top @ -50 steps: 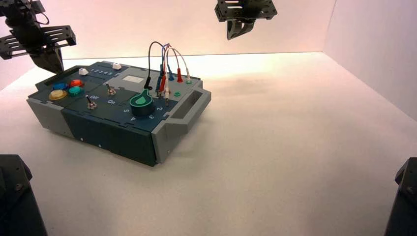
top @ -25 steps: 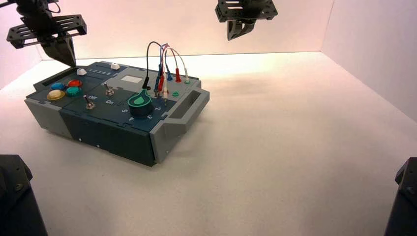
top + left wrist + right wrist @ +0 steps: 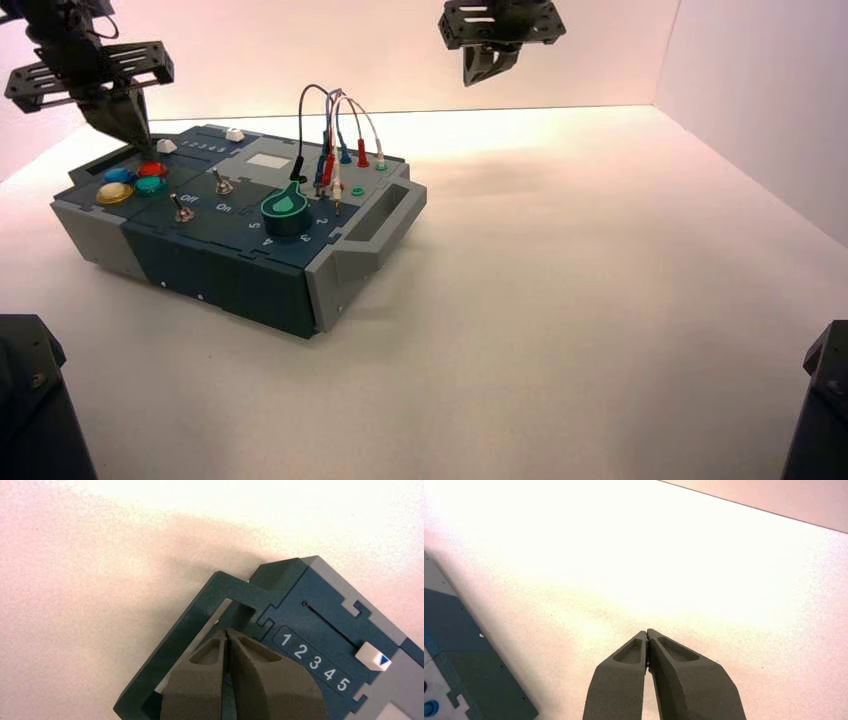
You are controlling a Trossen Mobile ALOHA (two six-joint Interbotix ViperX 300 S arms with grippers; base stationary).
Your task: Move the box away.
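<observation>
Box: the box (image 3: 240, 225) sits on the white table (image 3: 600, 300), left of centre, turned at an angle, its looped plug wires (image 3: 335, 125) standing up near the far side.
Left gripper: the left gripper (image 3: 130, 125) hangs over the box's far-left corner, fingers pressed together, tips poised at the slot of the teal side handle (image 3: 200, 620), beside the slider (image 3: 372, 656) numbered 1 to 5.
Right gripper: the right gripper (image 3: 480, 68) is parked high over the far table, fingers together, well apart from the box.
Step in hand: apparently lining up a push or hook at the handle; the box is not yet away.
Next move: likely seating the closed tips in the slot, then driving steadily so the box slides without pivoting.
</observation>
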